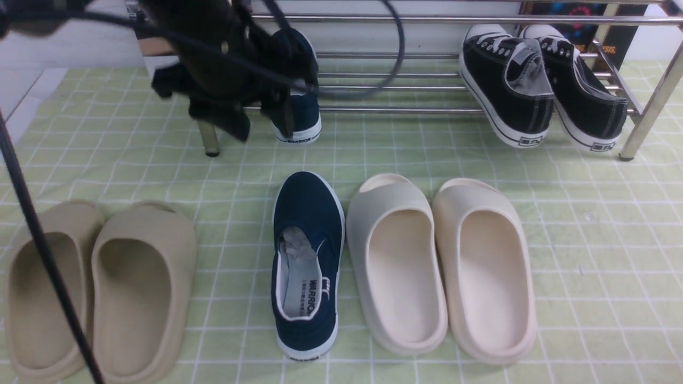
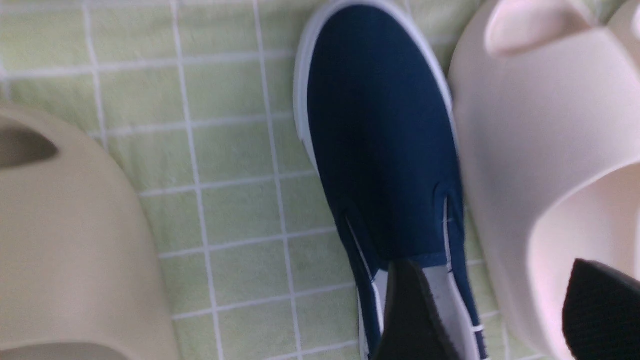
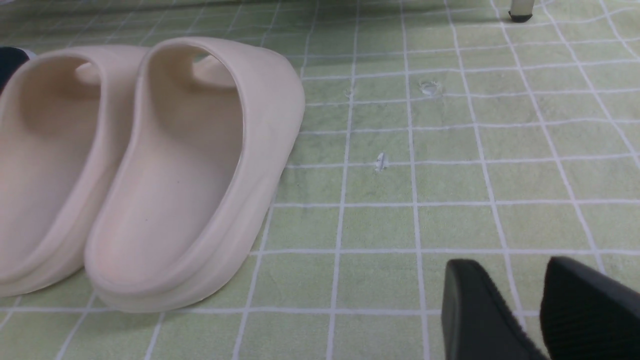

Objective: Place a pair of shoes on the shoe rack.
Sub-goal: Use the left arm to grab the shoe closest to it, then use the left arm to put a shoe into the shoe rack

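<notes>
One navy slip-on shoe (image 1: 305, 114) sits at the left end of the chrome shoe rack (image 1: 405, 110), heel towards me and partly hidden by my left arm. The other navy shoe (image 1: 307, 266) lies on the green checked mat, toe towards the rack; it also shows in the left wrist view (image 2: 385, 150). My left gripper (image 1: 260, 121) hangs just in front of the racked shoe. In the left wrist view the left gripper (image 2: 495, 265) is open wide and holds nothing. My right gripper (image 3: 515, 265) is low over bare mat, its fingers a little apart and empty. It is outside the front view.
Two black lace-up sneakers (image 1: 539, 85) rest on the rack's right end. Cream slides (image 1: 443, 266) lie right beside the mat shoe, and beige slides (image 1: 96, 288) lie at the front left. A black cable (image 1: 37, 240) crosses the left edge. A rack foot (image 3: 520, 15) stands on the mat.
</notes>
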